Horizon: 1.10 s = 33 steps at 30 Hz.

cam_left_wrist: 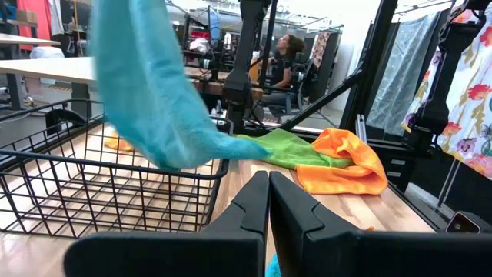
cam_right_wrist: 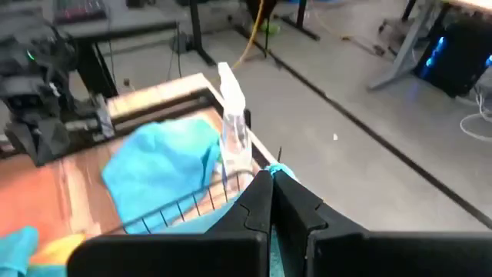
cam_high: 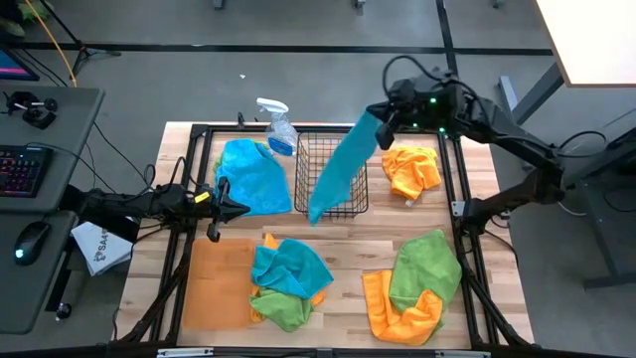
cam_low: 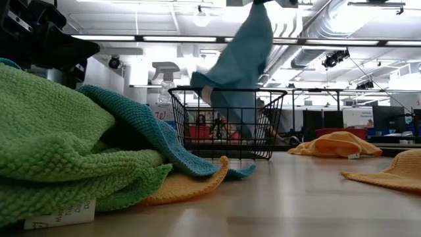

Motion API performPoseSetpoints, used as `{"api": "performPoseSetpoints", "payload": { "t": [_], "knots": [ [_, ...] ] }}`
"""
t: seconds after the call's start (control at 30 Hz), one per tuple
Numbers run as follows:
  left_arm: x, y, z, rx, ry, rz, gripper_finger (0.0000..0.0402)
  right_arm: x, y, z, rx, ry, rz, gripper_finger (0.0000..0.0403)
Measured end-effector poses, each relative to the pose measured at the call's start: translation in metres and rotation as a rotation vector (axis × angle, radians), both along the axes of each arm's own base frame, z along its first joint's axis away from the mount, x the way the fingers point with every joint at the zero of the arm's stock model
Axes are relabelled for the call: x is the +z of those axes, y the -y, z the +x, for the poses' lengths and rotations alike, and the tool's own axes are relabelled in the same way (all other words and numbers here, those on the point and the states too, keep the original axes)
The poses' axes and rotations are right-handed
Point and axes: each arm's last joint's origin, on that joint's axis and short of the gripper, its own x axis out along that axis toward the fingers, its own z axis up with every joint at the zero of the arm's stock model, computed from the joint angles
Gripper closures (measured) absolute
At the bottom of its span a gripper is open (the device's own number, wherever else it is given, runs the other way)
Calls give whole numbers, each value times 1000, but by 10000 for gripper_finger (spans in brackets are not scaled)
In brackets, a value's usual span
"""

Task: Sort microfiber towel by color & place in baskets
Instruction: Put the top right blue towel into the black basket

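A green, blue and orange towel pile (cam_high: 288,283) lies beside the orange tray (cam_high: 214,283). Behind, the right gripper (cam_high: 381,117), pinched on a blue towel (cam_high: 341,167), dangles it over the black basket (cam_high: 303,149). The left gripper (cam_high: 243,208) waits closed above the wooden table (cam_high: 343,308), near a spray bottle (cam_high: 278,124).

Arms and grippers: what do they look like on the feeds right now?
Both arms are dark, jointed, with black cables looped along them. The right gripper has green indicator lights behind it. The left gripper carries a yellow mark near its wrist. Each ends in two black, tapered fingers.
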Motion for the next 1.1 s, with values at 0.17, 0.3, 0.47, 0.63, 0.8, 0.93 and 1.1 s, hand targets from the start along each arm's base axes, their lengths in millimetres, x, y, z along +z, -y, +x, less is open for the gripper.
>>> {"api": "performPoseSetpoints", "payload": {
  "t": [0.17,0.3,0.47,0.63,0.8,0.93,1.1],
  "knots": [
    [0,0,0,0,0,0,401,-16,4,22,64,-45,47,403],
    [0,0,0,0,0,0,401,-35,8,50,200,-67,120,403],
    [0,0,0,0,0,0,401,-70,7,88,307,-157,190,403],
    [0,0,0,0,0,0,401,-118,12,110,315,-374,261,403],
    [0,0,0,0,0,0,401,-143,19,112,332,-475,348,395],
    [0,0,0,0,0,0,401,-169,22,101,338,-495,500,356],
    [0,0,0,0,0,0,401,-192,15,85,267,-469,602,274]
  ]
}}
